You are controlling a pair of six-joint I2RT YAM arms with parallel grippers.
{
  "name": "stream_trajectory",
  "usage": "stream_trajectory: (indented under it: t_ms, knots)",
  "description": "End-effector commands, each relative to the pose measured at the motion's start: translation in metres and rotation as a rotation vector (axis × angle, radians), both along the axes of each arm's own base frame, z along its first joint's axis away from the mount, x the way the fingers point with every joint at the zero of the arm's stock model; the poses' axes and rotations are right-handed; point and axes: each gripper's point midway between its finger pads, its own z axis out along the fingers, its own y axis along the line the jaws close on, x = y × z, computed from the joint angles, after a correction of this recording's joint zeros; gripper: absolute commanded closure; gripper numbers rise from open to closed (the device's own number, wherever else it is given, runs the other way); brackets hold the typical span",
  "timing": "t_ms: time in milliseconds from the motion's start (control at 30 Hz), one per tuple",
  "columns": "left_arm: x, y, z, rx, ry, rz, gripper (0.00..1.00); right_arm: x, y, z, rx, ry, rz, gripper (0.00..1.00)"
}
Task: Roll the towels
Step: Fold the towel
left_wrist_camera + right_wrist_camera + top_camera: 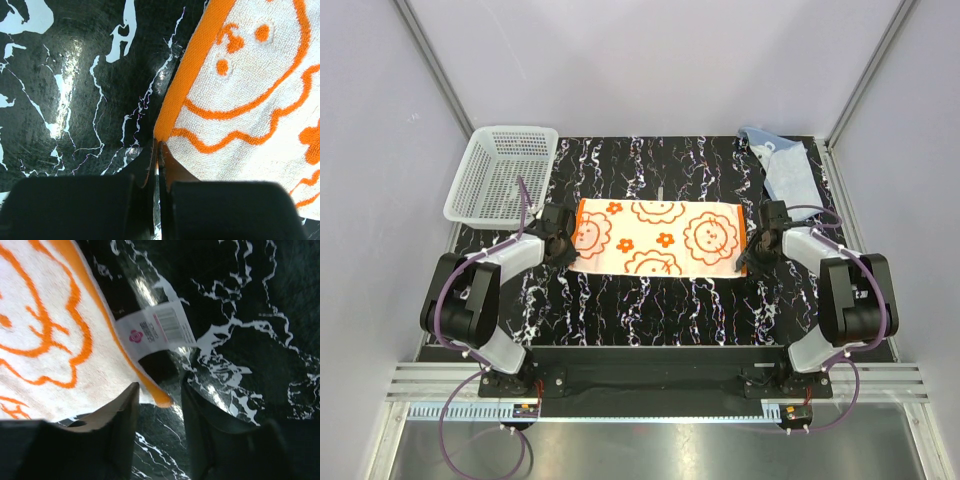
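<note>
orange towel (655,238) lies flat at mid-frame on the counter (650,310); blue towel (785,165) sits crumpled at upper right. left jaws are shut on a thin bite of the orange towel's left corner. right jaws stand half open astride its right corner, gripping nothing. likely faults: the shallow pinch slips, or the right jaws catch only the label (155,330), skewing the roll.

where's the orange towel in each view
Top external: orange towel spread flat mid-table.
Left wrist: fills the right side, its corner pinched in the left tool.
Right wrist: upper left, white label at its edge.
Shared landmark: the black marbled tabletop.
</note>
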Motion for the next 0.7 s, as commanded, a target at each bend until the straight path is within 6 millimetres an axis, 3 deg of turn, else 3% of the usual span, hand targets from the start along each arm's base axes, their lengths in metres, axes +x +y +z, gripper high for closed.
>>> stream_trajectory:
  t_ms: [0, 200, 433, 667]
  knots:
    - [-0.011, -0.001, -0.007, -0.014, 0.039, -0.005, 1.00, 0.015, -0.001, -0.001, 0.001, -0.032, -0.023, 0.56]
    - [-0.012, 0.001, -0.006, -0.005, 0.044, -0.002, 1.00, 0.007, -0.001, -0.003, 0.005, -0.025, -0.023, 0.78]
    - [-0.022, -0.002, 0.006, -0.046, 0.026, 0.019, 1.00, -0.006, -0.004, 0.014, -0.004, -0.045, -0.015, 1.00]
    - [-0.058, -0.004, 0.021, -0.125, 0.044, 0.050, 1.00, -0.032, -0.003, 0.032, 0.029, -0.050, -0.057, 1.00]
